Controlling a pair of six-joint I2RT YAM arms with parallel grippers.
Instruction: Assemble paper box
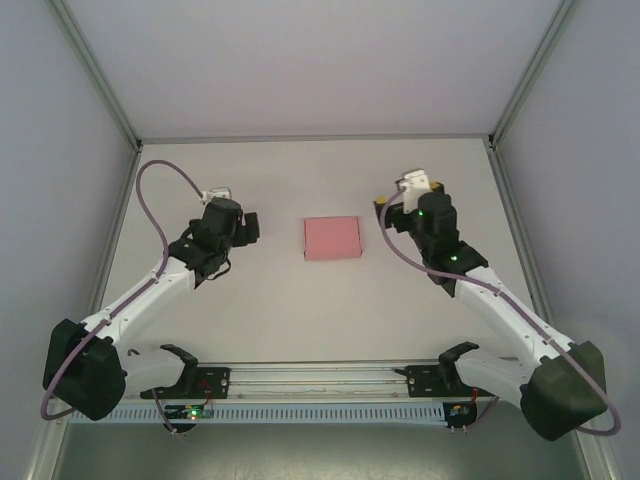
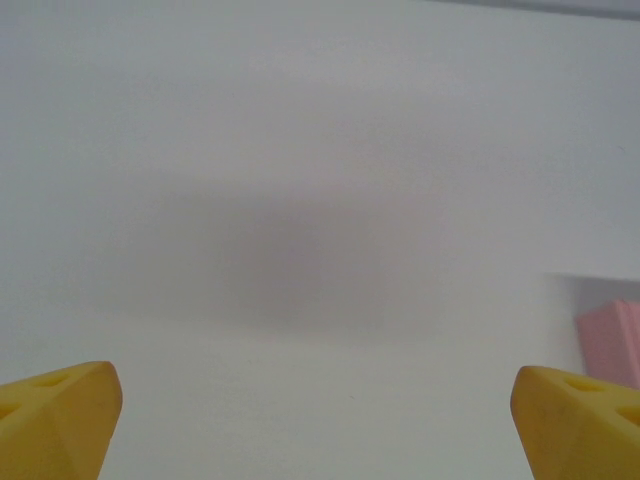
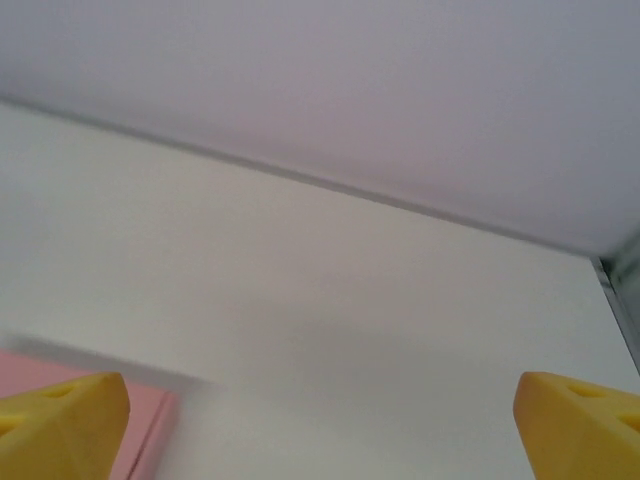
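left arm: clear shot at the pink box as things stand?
Probably yes. The left gripper is open and sits just to the left of the pink box, with only bare table between them. Nothing is on top of the box or touching it.

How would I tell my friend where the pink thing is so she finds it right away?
Look at the white table. Between the left pincer and right pincer, both open, sits the paper box. It's the one pink thing there.
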